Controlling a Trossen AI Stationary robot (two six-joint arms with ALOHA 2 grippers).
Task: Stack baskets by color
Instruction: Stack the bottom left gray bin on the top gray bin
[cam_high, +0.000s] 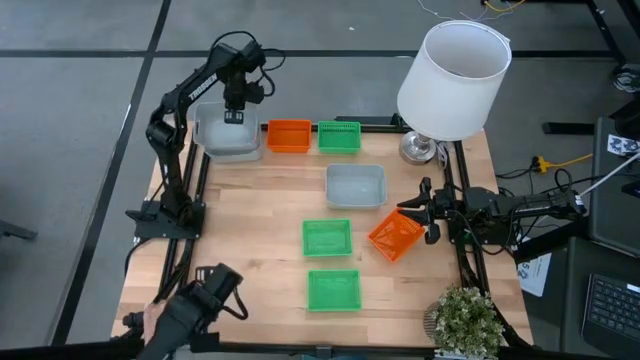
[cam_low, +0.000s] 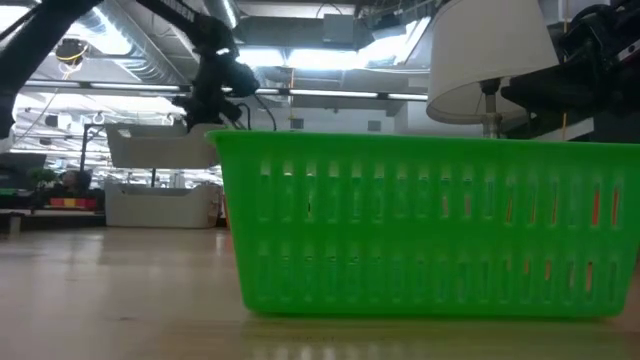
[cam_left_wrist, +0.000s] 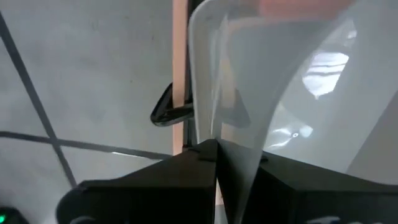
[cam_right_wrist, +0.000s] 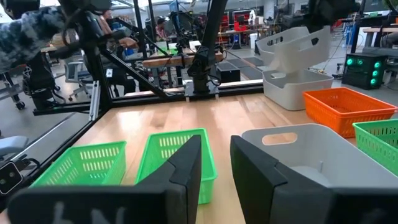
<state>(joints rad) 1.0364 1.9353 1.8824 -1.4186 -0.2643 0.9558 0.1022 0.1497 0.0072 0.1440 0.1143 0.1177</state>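
My left gripper (cam_high: 235, 108) is at the table's far left corner, shut on a pale grey basket (cam_low: 160, 150). That basket hangs just above a second grey basket (cam_low: 160, 205) standing on the table. A third grey basket (cam_high: 355, 185) sits mid-table. An orange basket (cam_high: 289, 135) and a green basket (cam_high: 339, 135) stand in the far row. Two green baskets (cam_high: 327, 237) (cam_high: 333, 290) lie nearer, and another orange basket (cam_high: 395, 235) sits askew at the right. My right gripper (cam_right_wrist: 214, 162) waits open at the right edge beside it. My left gripper pinches the held grey basket's far wall at its rim (cam_left_wrist: 217, 124), one finger inside the basket and one outside. The fingers come from above, pointing steeply down. The basket hangs below them, slightly tilted, clear of the grey basket underneath (cam_right_wrist: 298, 87).
A white lampshade (cam_high: 452, 70) on a metal base stands at the far right corner. A small potted plant (cam_high: 465, 318) sits at the near right corner. A black arm-like device reaches over the table's near left (cam_high: 230, 250).
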